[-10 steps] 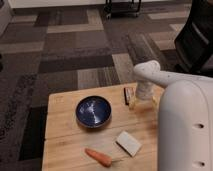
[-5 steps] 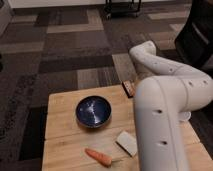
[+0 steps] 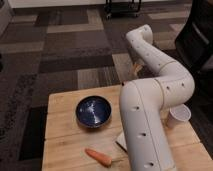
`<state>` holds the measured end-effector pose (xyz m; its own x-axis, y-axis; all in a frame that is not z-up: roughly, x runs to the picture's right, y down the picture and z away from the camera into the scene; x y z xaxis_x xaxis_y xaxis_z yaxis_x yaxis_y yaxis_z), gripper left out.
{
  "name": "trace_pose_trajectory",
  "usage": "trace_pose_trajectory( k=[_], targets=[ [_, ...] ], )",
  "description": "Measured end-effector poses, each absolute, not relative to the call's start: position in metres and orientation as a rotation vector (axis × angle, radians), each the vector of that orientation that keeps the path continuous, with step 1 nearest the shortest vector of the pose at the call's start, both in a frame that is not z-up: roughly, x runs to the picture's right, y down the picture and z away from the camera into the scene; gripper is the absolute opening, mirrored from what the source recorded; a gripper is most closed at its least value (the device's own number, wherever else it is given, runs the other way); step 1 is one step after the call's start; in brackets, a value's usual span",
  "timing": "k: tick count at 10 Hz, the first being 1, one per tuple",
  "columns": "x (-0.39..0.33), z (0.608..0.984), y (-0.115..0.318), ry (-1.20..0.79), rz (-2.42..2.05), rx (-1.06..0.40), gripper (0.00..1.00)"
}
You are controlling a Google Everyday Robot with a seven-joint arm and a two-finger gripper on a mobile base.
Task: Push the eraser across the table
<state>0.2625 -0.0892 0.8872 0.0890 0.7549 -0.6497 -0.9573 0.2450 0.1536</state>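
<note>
Looking down on a wooden bench (image 3: 65, 102), the view is filled by the robot's white arm (image 3: 150, 115), which bends up and out past the far edge. The gripper (image 3: 136, 68) shows only as a tan sliver beside the arm there; whether it is open or closed cannot be told. The eraser is hidden, probably behind the arm, so progress on the push cannot be judged. A blue bowl (image 3: 93, 110) sits centre-left, a carrot (image 3: 98, 157) near the front, a white cup (image 3: 178, 117) to the right, and a white block (image 3: 121, 141) peeks out.
</note>
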Motion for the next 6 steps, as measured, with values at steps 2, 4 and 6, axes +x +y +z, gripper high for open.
trace_pose_trajectory(
  k=[2, 4, 6],
  targets=[
    [0.267, 0.876, -0.064, 0.72, 1.346, -0.437, 0.8],
    [0.268, 0.862, -0.049, 0.734, 1.347, -0.481, 0.8],
    [0.254, 0.85, -0.025, 0.743, 1.316, -0.524, 0.8]
  ],
)
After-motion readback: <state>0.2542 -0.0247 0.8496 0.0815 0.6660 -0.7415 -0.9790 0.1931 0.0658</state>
